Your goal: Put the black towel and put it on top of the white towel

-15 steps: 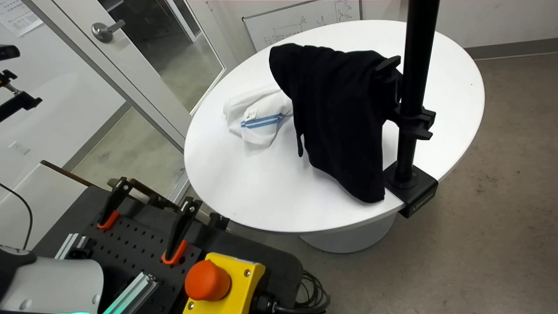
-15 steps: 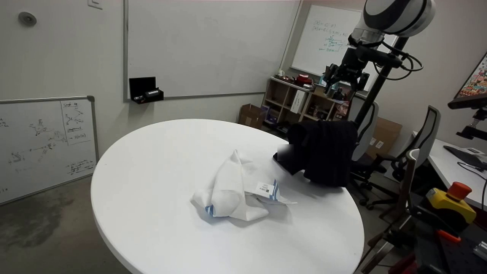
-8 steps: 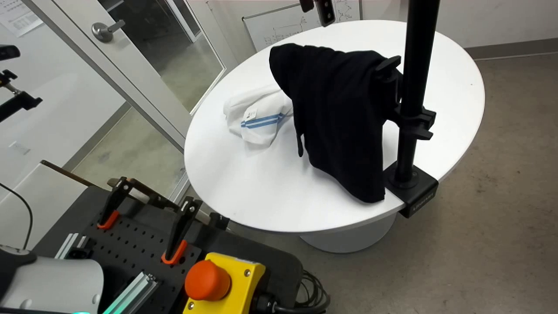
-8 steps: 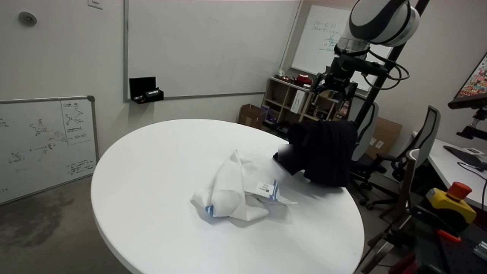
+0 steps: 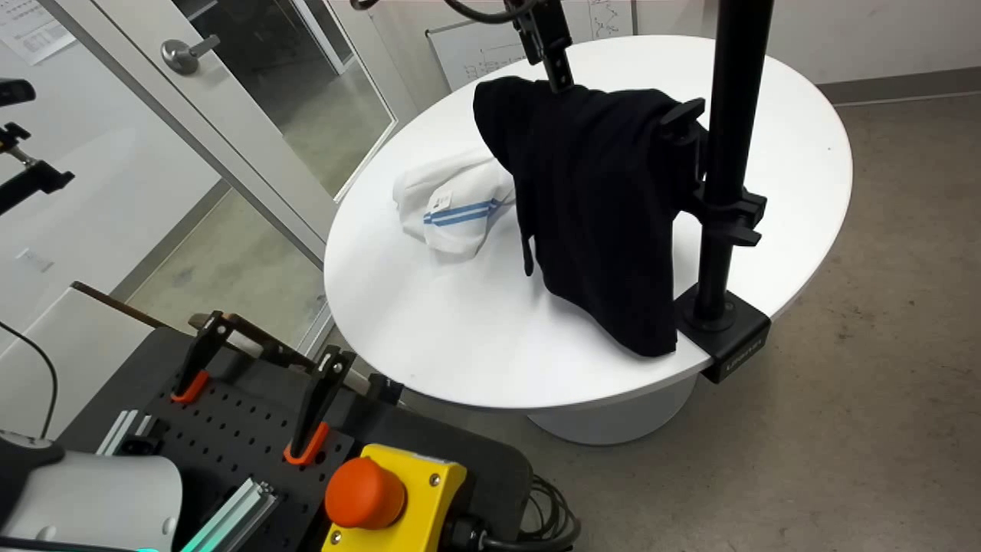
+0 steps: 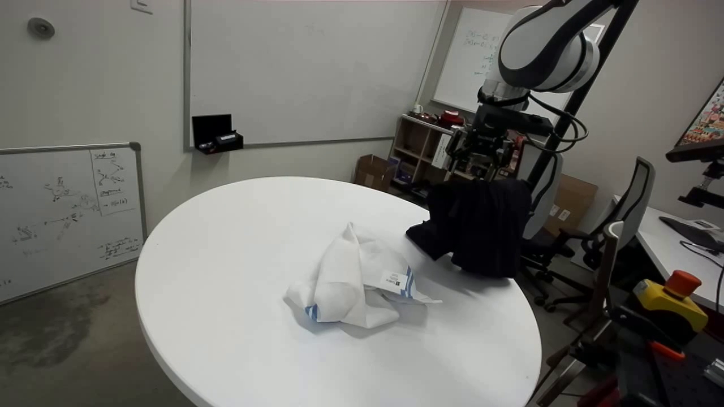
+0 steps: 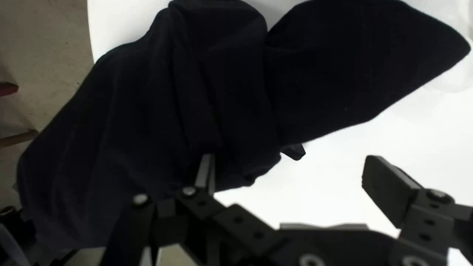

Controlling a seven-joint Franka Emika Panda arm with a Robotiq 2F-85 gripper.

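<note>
The black towel hangs in folds over a support on a black pole at the table's edge. It also shows in an exterior view and fills much of the wrist view. The white towel with blue stripes lies crumpled on the round table, also in an exterior view. My gripper is just above the black towel's top. In the wrist view the gripper is open, its left finger over the black towel and its right finger over the white table. Contact with the towel cannot be told.
The black pole with its clamp base stands at the edge of the round white table. A dark bench with a yellow and orange stop button is near the robot base. Chairs and shelves stand behind.
My gripper has come down and across toward the black towel, entering an exterior view from the top. Both towels have stayed where they were.
</note>
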